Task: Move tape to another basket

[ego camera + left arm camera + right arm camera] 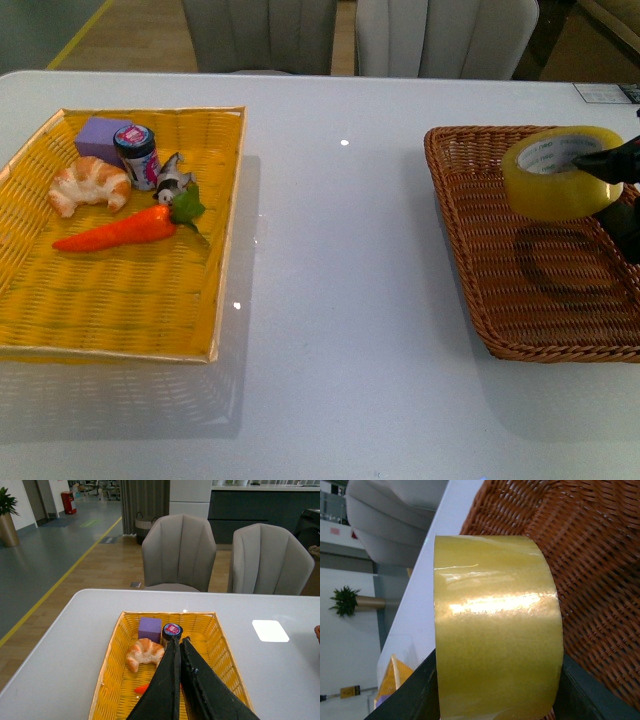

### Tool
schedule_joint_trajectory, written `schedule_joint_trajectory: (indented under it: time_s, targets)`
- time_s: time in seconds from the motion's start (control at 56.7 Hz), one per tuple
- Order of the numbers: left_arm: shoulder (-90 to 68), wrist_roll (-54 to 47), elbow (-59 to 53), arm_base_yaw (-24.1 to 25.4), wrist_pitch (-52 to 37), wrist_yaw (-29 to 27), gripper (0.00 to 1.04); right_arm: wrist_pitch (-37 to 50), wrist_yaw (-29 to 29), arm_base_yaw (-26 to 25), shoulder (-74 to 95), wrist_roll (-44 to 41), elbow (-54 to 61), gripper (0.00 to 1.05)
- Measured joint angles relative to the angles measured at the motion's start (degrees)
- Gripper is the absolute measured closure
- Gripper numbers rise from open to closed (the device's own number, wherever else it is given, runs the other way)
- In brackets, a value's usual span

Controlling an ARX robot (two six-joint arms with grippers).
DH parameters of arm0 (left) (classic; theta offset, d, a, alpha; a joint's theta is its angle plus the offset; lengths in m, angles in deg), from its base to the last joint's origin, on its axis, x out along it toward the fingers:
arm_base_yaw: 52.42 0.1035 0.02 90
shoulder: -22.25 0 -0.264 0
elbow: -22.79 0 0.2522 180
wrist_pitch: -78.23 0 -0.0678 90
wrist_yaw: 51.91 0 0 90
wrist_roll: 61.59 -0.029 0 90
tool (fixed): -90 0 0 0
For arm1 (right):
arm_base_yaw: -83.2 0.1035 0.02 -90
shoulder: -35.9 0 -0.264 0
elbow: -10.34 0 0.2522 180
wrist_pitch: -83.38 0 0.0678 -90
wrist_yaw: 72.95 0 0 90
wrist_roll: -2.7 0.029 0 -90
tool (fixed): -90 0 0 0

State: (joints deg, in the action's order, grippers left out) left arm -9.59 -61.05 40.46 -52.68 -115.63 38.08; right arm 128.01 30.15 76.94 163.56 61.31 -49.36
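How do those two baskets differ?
The yellow basket is bright, with low, straight sides; the brown basket is dark, with raised sloping sides. The yellow basket holds a croissant, carrot and small jar; the brown basket shows nothing inside, only the tape held above it. Both are woven and rectangular.

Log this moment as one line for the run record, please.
right gripper: shut on yellowish translucent packing tape roll | tape: held above dark brown woven wicker basket | left gripper: shut, back from yellow woven tray

White table (340, 300), yellow tray (120, 305), brown basket (462, 225)
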Motion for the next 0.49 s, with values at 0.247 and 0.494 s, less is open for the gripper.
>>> schedule_joint_trajectory:
  time_s: [0.247, 0.494]
  targets:
    - [5.84, -0.02, -1.51, 0.00, 4.13, 0.00, 1.03, -0.11, -1.84, 0.28, 6.78, 3.72, -7.02, 0.57]
    - [10.62, -0.07, -3.10, 0.00, 6.34, 0.02, 1.03, -4.81, -3.04, 1.92, 9.64, 4.15, -10.56, 0.52]
